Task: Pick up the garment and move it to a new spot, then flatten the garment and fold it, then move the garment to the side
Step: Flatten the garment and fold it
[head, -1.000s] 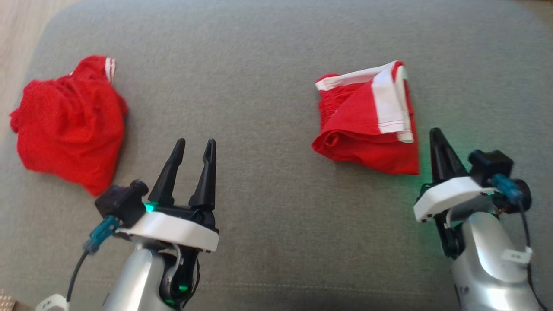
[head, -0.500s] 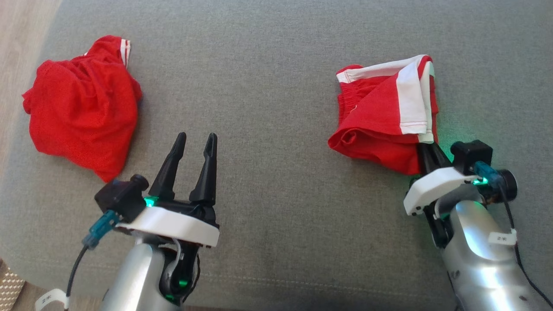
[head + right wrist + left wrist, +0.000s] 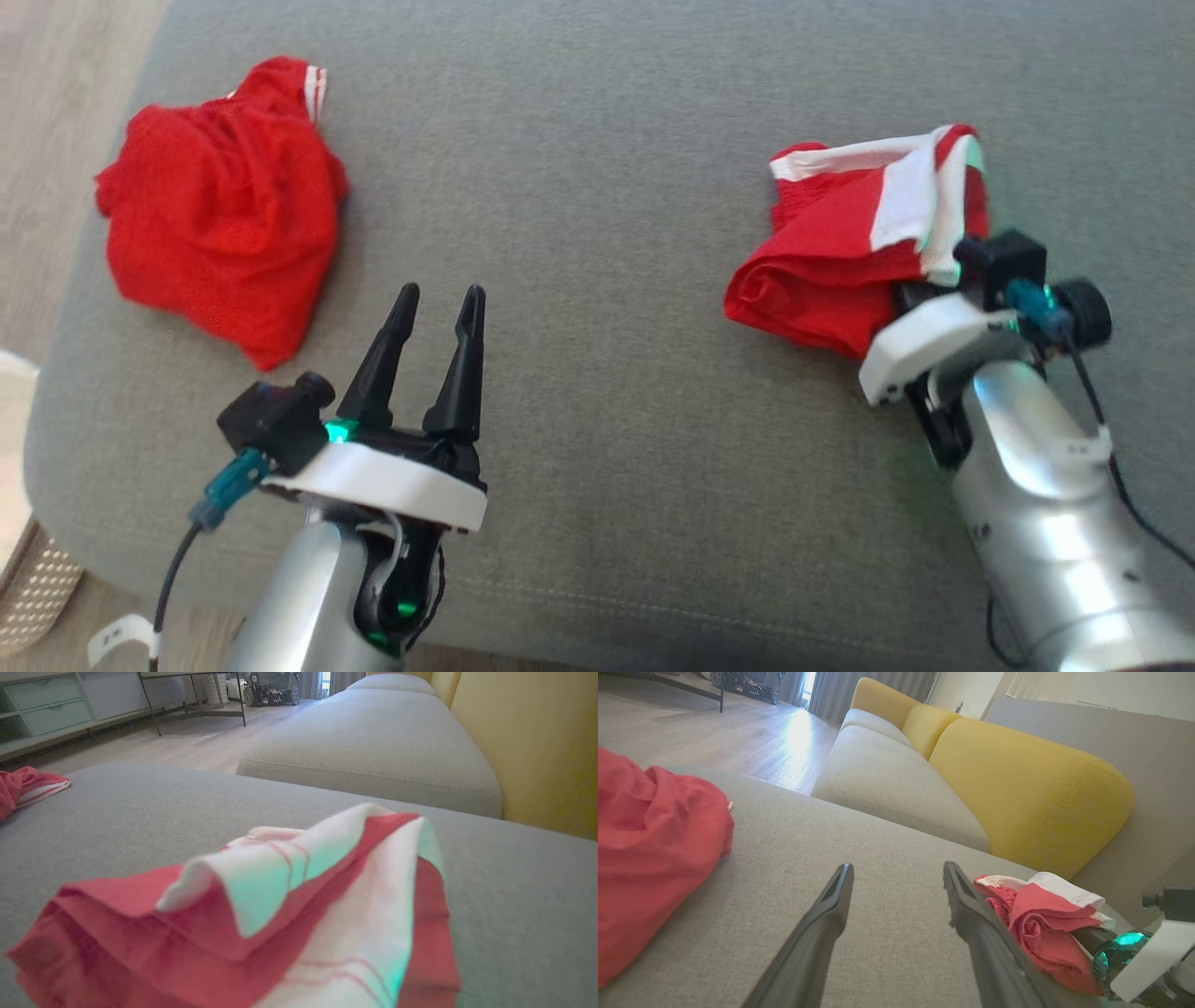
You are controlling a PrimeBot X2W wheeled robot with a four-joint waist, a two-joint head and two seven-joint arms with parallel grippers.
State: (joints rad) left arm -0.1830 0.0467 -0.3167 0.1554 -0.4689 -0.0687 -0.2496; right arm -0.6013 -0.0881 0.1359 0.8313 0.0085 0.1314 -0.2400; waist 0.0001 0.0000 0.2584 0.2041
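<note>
Where it lies, the folded garment [image 3: 822, 289] drapes over the right gripper [image 3: 910, 294].

Silver forearms [image 3: 1046, 523], white wrist collars [image 3: 383, 485], black tapered fingers [image 3: 457, 373], teal connectors [image 3: 227, 485], green lights [image 3: 338, 431].

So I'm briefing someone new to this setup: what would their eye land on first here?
Two patches of bright red on the grey cushion: a crumpled garment at the far left and a folded garment with white bands at the right. The right gripper, shut, is nosed in against the folded garment's near edge, while the left gripper hangs open over bare cushion. The yellow sofa backs behind also stand out.
</note>
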